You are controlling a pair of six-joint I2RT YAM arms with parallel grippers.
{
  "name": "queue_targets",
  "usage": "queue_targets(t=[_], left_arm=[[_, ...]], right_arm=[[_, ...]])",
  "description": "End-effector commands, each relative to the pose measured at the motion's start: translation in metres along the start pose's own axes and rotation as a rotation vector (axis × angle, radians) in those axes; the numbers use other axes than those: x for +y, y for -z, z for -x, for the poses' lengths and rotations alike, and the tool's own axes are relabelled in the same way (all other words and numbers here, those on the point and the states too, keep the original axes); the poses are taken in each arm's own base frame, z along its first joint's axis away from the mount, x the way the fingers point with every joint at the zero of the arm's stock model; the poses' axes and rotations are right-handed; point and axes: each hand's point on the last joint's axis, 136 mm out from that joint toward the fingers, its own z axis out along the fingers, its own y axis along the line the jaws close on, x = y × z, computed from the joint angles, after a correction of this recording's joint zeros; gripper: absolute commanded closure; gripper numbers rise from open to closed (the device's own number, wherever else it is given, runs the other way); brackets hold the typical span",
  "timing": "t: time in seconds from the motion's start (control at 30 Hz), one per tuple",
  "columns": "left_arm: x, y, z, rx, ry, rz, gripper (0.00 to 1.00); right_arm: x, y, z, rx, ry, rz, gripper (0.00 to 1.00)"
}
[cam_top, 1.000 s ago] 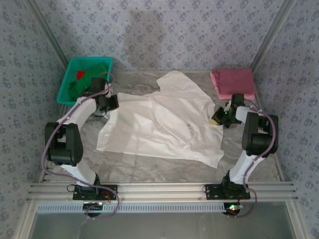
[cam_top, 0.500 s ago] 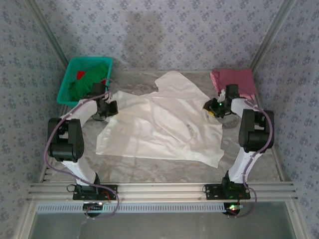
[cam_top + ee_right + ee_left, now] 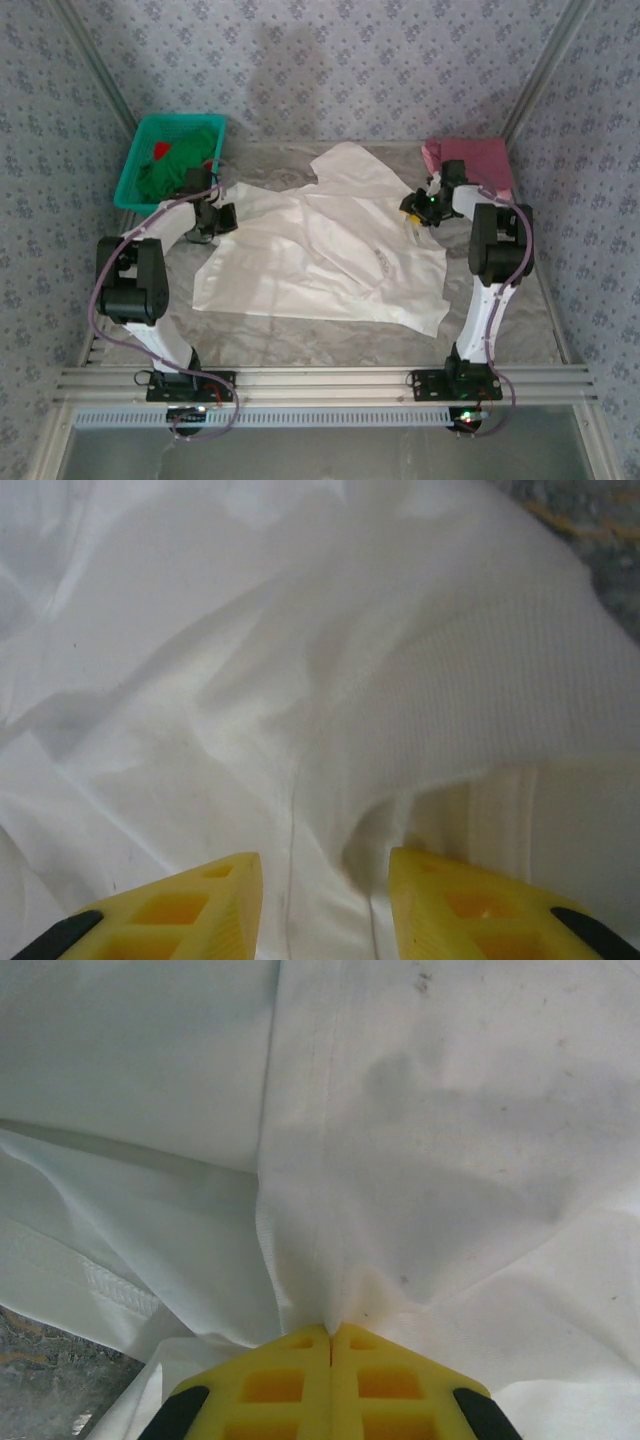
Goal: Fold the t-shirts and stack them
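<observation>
The cream-white t-shirt [image 3: 320,250] lies spread and rumpled across the middle of the table. A dusty pink t-shirt [image 3: 470,165] rests folded at the back right corner. My left gripper [image 3: 207,222] is at the white shirt's left edge, its yellow jaws shut on a pinch of the cloth [image 3: 330,1300]. My right gripper [image 3: 415,212] hovers over the shirt's right edge, near the pink shirt. In the right wrist view its jaws stand open over the white cloth [image 3: 300,730], a ribbed hem [image 3: 500,710] to the right, nothing gripped between them.
A teal mesh basket [image 3: 135,165] with green and red cloth stands at the back left. Patterned walls close the table on three sides. Grey tabletop [image 3: 300,335] shows in front of the shirt.
The right gripper has opened, letting go of the shirt, and moved back and left along the right edge toward the pink shirt. The left arm lowered slightly, still pinching the cloth.
</observation>
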Motion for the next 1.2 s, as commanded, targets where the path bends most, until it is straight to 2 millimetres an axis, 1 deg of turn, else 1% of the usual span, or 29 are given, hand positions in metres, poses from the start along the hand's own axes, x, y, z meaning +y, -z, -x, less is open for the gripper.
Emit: queue_targets(t=[0.0, 0.07, 0.13, 0.2, 0.23, 0.3, 0.37, 0.4, 0.47, 0.6, 0.7, 0.8, 0.9, 0.97, 1.03, 1.07, 1.1, 1.13, 1.17], left_arm=[[-0.004, -0.003, 0.003, -0.006, 0.006, -0.024, 1.0], [-0.005, -0.004, 0.003, -0.005, 0.006, -0.029, 1.0], [-0.005, -0.004, 0.004, -0.007, 0.008, -0.031, 1.0], [-0.005, -0.004, 0.004, -0.008, 0.007, -0.031, 1.0], [-0.005, -0.004, 0.004, -0.007, 0.006, -0.031, 1.0], [-0.003, -0.003, 0.004, -0.01, 0.006, -0.022, 1.0], [-0.003, -0.003, 0.004, -0.009, 0.007, -0.021, 1.0], [-0.003, -0.002, 0.004, -0.009, 0.008, -0.022, 1.0], [-0.003, -0.001, 0.003, -0.011, 0.007, -0.024, 1.0], [-0.004, 0.004, 0.004, -0.015, 0.004, -0.019, 1.0], [-0.001, 0.005, 0.005, -0.017, 0.005, -0.011, 1.0], [-0.001, 0.002, 0.004, -0.008, 0.009, -0.015, 1.0], [-0.004, -0.004, 0.004, 0.005, 0.018, -0.037, 0.99], [-0.008, -0.009, 0.004, 0.017, 0.018, -0.056, 0.94], [-0.012, -0.013, 0.005, 0.03, 0.016, -0.077, 0.8], [-0.015, -0.015, 0.005, 0.039, 0.014, -0.093, 0.85], [-0.018, -0.017, 0.006, 0.044, 0.012, -0.112, 0.97], [-0.021, -0.018, 0.007, 0.048, 0.011, -0.123, 1.0], [-0.023, -0.02, 0.008, 0.053, 0.011, -0.129, 0.98]], right_arm=[[0.01, -0.007, 0.007, 0.006, 0.006, 0.027, 0.61], [0.012, -0.008, 0.013, -0.016, -0.003, 0.037, 0.64], [0.013, -0.008, 0.018, -0.04, -0.011, 0.039, 0.65], [0.014, -0.01, 0.023, -0.05, -0.019, 0.046, 0.69], [0.014, -0.01, 0.025, -0.051, -0.024, 0.045, 0.72], [0.01, -0.01, 0.03, -0.065, -0.039, 0.033, 0.84], [0.002, -0.006, 0.035, -0.086, -0.068, 0.012, 0.96], [-0.003, -0.002, 0.039, -0.107, -0.085, 0.004, 1.0], [-0.012, 0.01, 0.046, -0.153, -0.12, -0.011, 1.0], [-0.034, 0.047, 0.064, -0.264, -0.163, -0.091, 1.0], [-0.049, 0.072, 0.072, -0.317, -0.187, -0.151, 1.0], [-0.063, 0.09, 0.08, -0.355, -0.221, -0.16, 1.0], [-0.073, 0.101, 0.084, -0.37, -0.24, -0.172, 1.0], [-0.076, 0.104, 0.084, -0.374, -0.248, -0.168, 1.0], [-0.077, 0.103, 0.083, -0.373, -0.247, -0.166, 1.0], [-0.075, 0.103, 0.084, -0.373, -0.244, -0.159, 1.0], [-0.075, 0.101, 0.083, -0.371, -0.244, -0.155, 1.0], [-0.076, 0.1, 0.082, -0.368, -0.246, -0.153, 1.0], [-0.075, 0.099, 0.083, -0.369, -0.245, -0.147, 1.0]])
